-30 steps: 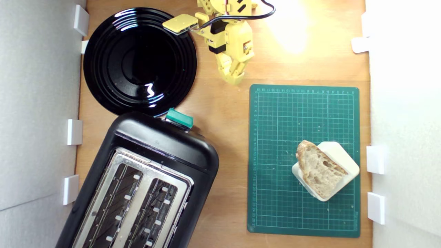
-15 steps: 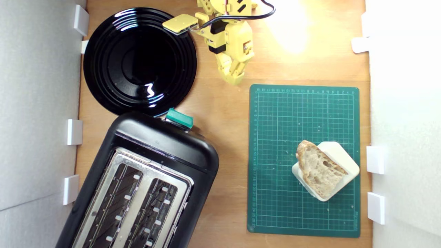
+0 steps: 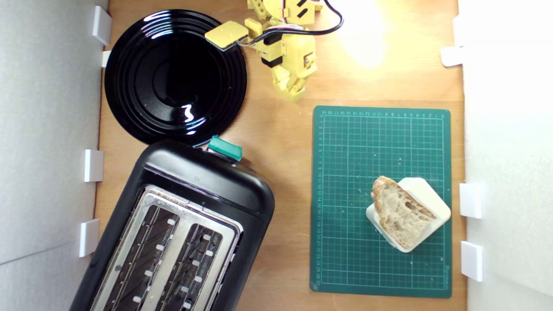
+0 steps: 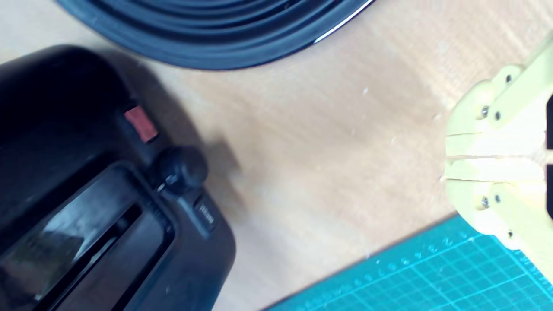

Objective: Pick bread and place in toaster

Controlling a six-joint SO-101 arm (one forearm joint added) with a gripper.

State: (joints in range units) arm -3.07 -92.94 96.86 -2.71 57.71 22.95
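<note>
A yellow gripper (image 3: 293, 93) is being held above a bare wooden tabletop (image 3: 281, 142), toward twelve o'clock in the exterior view, with nothing between its jaws. In the wrist view the gripper (image 4: 449, 156) is being shown with its two pale fingers (image 4: 484, 144) pressed together, only a thin seam being visible between them.

The bread (image 3: 399, 211), a wedge of pale, holey crumb with a golden-brown crust, is being kept well apart from the arm, toward four o'clock in the exterior view. It is being supported by a cream rounded square block (image 3: 425, 194), which is itself lying on a green cutting mat (image 3: 367, 147) printed with a grid. The crust is being turned toward the mat's open area, and the block's corner is being left uncovered on the far side.

The toaster (image 3: 203, 177), black with a silver top, is being seen at an angle toward seven o'clock in the exterior view. Both wire-grilled slots (image 3: 173, 259) are being shown with no bread in them, and the green lever knob (image 3: 225, 148) is being shown at the end nearest the arm. In the wrist view the toaster (image 4: 65, 129) is being blurred, with a red button (image 4: 140, 125) and a round black knob (image 4: 180, 169) being made out on its end.

A glossy black plate (image 3: 129, 86) is being seen toward eleven o'clock, just beside the toaster.
</note>
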